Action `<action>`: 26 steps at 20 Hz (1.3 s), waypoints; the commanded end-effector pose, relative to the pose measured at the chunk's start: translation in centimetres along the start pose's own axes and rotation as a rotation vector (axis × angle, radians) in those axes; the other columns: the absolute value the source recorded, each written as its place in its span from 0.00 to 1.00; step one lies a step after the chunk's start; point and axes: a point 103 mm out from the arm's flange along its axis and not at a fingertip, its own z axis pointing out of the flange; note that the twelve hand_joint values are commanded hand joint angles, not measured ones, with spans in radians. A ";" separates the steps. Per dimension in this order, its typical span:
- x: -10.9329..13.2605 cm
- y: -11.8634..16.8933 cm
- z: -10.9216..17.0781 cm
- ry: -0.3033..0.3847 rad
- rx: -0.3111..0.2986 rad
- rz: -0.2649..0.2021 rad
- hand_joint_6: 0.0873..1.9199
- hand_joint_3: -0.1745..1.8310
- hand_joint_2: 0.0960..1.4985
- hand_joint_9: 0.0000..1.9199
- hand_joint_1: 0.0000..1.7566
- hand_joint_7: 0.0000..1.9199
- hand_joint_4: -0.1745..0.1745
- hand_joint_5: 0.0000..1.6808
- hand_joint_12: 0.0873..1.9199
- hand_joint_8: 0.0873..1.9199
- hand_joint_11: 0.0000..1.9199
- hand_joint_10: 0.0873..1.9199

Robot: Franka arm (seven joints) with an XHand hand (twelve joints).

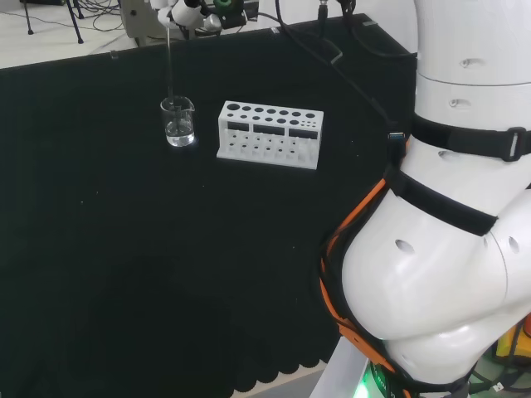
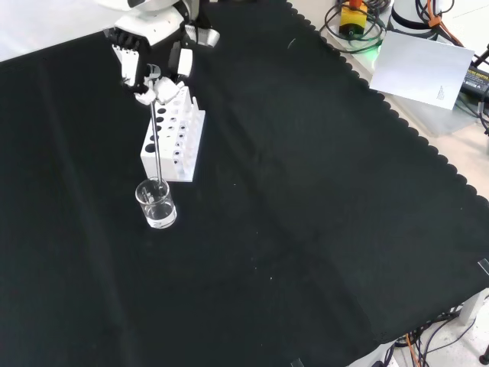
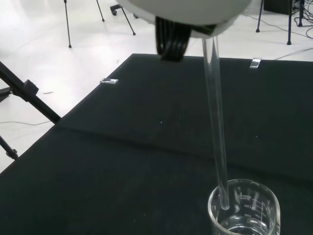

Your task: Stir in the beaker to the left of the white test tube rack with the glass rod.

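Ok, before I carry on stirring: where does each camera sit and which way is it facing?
Head view: behind and above the arm's base, looking over the white links at the beaker, the test tube rack and the hand.
Front view: in front of the arm, looking down on the black cloth; the hand enters from the top.
Wrist view: at the wrist, looking along the glass rod into the beaker; a blurred white part of the hand shows.
Head and front views share rack, beaker and rod.

White arm (image 1: 448,249), black straps, orange cable.
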 end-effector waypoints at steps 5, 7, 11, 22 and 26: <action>-1.7 1.1 1.1 0.031 0.029 0.003 0.41 0.48 0.42 0.88 0.74 0.60 0.00 0.63 0.40 0.62 0.92 0.47; -2.5 1.4 1.5 0.032 0.035 0.004 0.41 0.48 0.42 0.88 0.74 0.60 0.00 0.63 0.40 0.62 0.92 0.47; -3.2 1.8 2.5 0.023 0.045 0.002 0.41 0.47 0.42 0.88 0.74 0.60 0.00 0.63 0.40 0.62 0.92 0.47; -5.2 2.5 5.5 0.036 0.089 0.001 0.40 0.47 0.42 0.89 0.74 0.60 0.00 0.63 0.40 0.62 0.92 0.47; -6.5 2.2 6.1 0.048 0.123 0.028 0.40 0.47 0.42 0.89 0.74 0.60 0.00 0.63 0.40 0.63 0.92 0.47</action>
